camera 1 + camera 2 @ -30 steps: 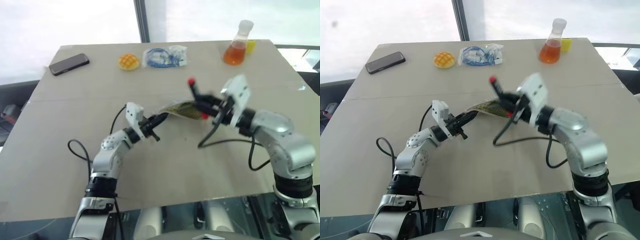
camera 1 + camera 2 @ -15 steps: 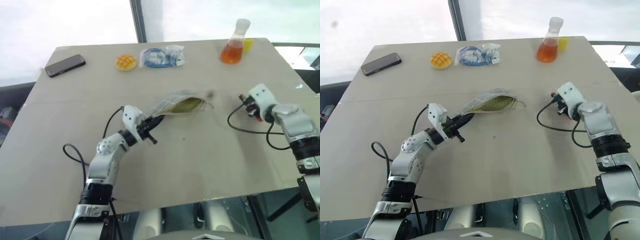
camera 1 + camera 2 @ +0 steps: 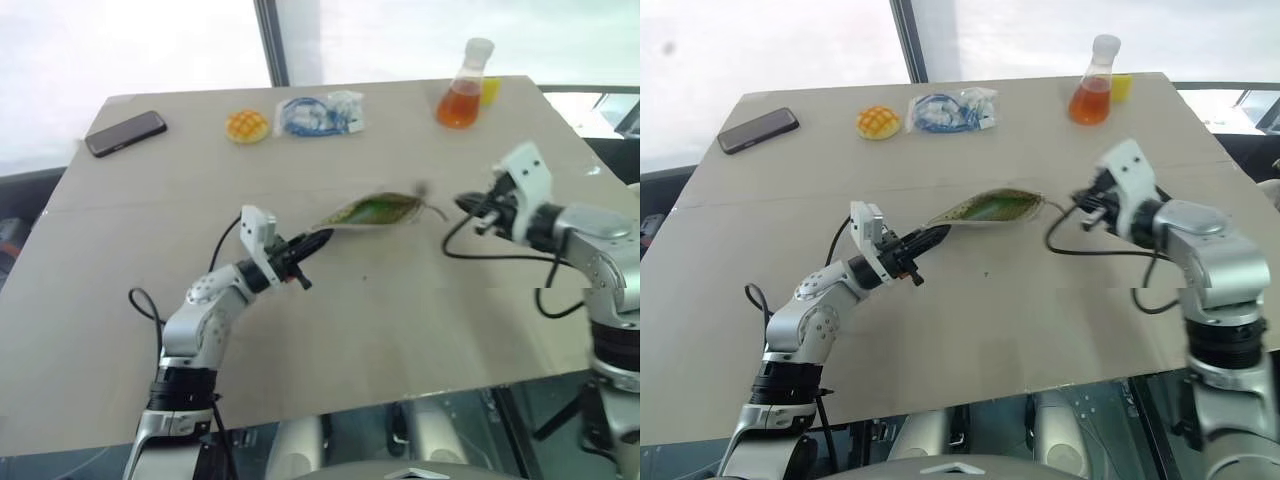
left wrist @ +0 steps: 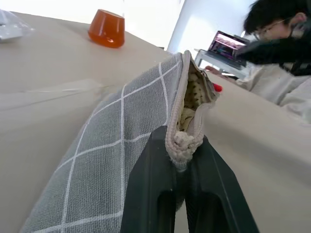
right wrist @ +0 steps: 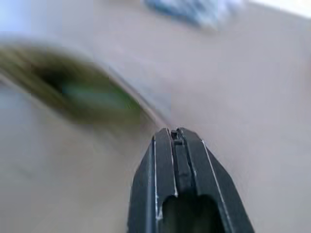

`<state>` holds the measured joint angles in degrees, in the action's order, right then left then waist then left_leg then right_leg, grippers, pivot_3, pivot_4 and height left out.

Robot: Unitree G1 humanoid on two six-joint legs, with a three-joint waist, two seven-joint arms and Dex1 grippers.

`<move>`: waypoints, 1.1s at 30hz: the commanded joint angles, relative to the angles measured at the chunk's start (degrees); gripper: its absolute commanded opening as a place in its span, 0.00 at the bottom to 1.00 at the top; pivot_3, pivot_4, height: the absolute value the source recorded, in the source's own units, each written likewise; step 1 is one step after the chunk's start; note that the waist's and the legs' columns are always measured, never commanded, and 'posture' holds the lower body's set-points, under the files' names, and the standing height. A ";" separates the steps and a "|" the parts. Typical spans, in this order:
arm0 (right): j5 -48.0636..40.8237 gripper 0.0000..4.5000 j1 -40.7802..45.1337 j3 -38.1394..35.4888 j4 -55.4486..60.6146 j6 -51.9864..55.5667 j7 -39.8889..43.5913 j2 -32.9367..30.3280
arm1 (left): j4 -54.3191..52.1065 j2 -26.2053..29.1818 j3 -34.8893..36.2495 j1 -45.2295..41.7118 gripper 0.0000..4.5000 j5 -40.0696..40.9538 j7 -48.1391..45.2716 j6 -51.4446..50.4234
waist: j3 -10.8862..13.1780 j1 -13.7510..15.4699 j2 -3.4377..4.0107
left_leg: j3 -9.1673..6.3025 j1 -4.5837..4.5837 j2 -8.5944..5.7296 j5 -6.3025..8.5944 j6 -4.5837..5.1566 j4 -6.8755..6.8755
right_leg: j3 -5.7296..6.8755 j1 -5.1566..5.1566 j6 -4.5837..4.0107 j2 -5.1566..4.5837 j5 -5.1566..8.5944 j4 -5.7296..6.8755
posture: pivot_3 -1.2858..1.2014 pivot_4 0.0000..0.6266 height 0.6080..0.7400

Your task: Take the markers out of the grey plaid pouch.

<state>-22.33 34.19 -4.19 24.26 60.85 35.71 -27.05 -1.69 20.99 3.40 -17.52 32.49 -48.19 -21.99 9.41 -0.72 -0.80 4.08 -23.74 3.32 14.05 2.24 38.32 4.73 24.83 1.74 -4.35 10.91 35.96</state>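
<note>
The grey plaid pouch (image 3: 375, 210) hangs slightly above the table, its mouth gaping upward. My left gripper (image 3: 320, 240) is shut on the pouch's near end, and in the left wrist view its fingers (image 4: 155, 184) pinch the zipper end of the pouch (image 4: 121, 145). A green marker (image 3: 995, 207) lies inside the open mouth and appears as a green blur (image 5: 92, 97) in the right wrist view. My right gripper (image 3: 463, 203) is shut and empty, just right of the pouch's far end and pointing at it. A small red spot (image 4: 217, 88) lies past the mouth; I cannot tell what it is.
Along the table's far side are a black phone (image 3: 125, 132), a yellow bun-shaped object (image 3: 246, 125), a clear bag with blue cable (image 3: 322, 113) and a flask of orange liquid (image 3: 462, 95). A seated person (image 4: 282, 53) with a laptop (image 4: 228, 43) is beyond the table.
A second ago my right gripper held the red marker above the pouch. It swung out right with it, and has come back to the pouch's far end, shut and empty. The left grip holds.
</note>
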 commanded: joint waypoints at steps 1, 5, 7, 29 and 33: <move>0.23 0.02 2.81 3.98 0.16 2.09 -5.15 3.95 | -2.12 0.10 -0.36 -1.68 0.00 1.35 -1.86 -0.21 | 0.00 0.29 0.00 | 0.00 -0.01 0.00 -0.01 -0.01 0.03 | 0.02 -0.01 -0.10 0.00 0.01 0.00 | 0.52 0.24 1.00; 4.54 0.02 3.97 12.53 -6.60 -2.18 -6.31 5.08 | -2.42 -1.37 -0.17 -2.56 0.00 3.33 -2.18 -1.53 | -0.01 0.59 -0.01 | 0.08 -0.12 -0.15 -0.02 -0.01 0.07 | 0.00 -0.02 -0.33 -0.16 -0.10 -0.07 | 0.52 0.24 1.00; 7.58 0.02 4.17 17.12 -9.57 -5.28 -5.92 4.14 | -3.46 -2.08 0.32 -2.49 0.00 5.72 -2.26 -3.64 | -0.01 0.55 -0.01 | 0.15 -0.15 -0.22 -0.01 0.01 0.06 | -0.06 -0.02 -0.25 -0.20 -0.17 -0.11 | 0.52 0.24 1.00; 23.62 0.61 4.56 35.78 -0.48 -21.08 5.56 -13.09 | -2.80 -2.86 8.88 -0.76 0.00 31.12 7.45 -32.06 | 0.00 0.06 -0.04 | 0.03 -0.09 -0.14 -0.01 -0.01 0.01 | -0.03 0.01 0.00 -0.08 -0.01 -0.07 | 0.52 0.24 1.00; 30.82 0.61 7.06 40.98 -9.28 -28.67 4.26 -8.64 | -1.97 -2.78 8.38 -0.39 0.00 30.34 7.07 -32.53 | 0.00 -0.07 -0.06 | 0.08 -0.07 -0.15 -0.02 -0.01 0.03 | -0.04 0.00 0.00 -0.09 -0.01 -0.07 | 0.52 0.24 1.00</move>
<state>4.85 39.58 34.66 18.28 36.29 40.57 -36.99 -3.37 18.12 10.77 -17.72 61.90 -40.25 -54.67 9.41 -0.79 -0.86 4.16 -23.81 3.17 14.03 2.22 38.36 4.68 24.82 1.73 -4.44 10.90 35.89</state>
